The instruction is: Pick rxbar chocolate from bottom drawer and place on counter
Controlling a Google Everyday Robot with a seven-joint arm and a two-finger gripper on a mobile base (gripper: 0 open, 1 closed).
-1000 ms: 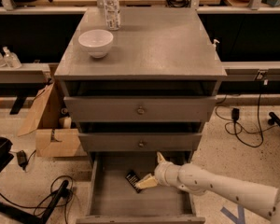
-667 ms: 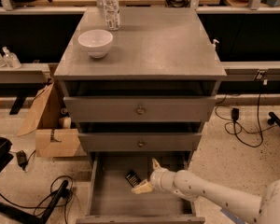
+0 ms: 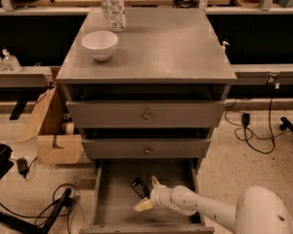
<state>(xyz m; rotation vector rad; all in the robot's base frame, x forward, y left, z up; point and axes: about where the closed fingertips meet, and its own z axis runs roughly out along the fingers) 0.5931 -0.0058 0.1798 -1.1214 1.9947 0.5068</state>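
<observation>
The rxbar chocolate (image 3: 138, 187), a small black wrapper, lies on the floor of the open bottom drawer (image 3: 116, 204), near the middle and toward the back. My gripper (image 3: 148, 194) is down inside the drawer, just right of the bar. It is open, with one pale finger (image 3: 154, 181) behind the bar's right end and the other (image 3: 142, 205) in front of it. The white arm reaches in from the lower right. The grey counter (image 3: 166, 45) is the top of the cabinet above.
A white bowl (image 3: 99, 44) and a clear bottle (image 3: 116, 8) stand at the counter's back left. Two shut drawer fronts with knobs (image 3: 146, 115) hang above the open drawer. A cardboard box (image 3: 56, 140) and cables lie on the floor at the left.
My gripper has moved left across the drawer and now stands with its fingers on either side of the bar's right end. The bar has not moved.
</observation>
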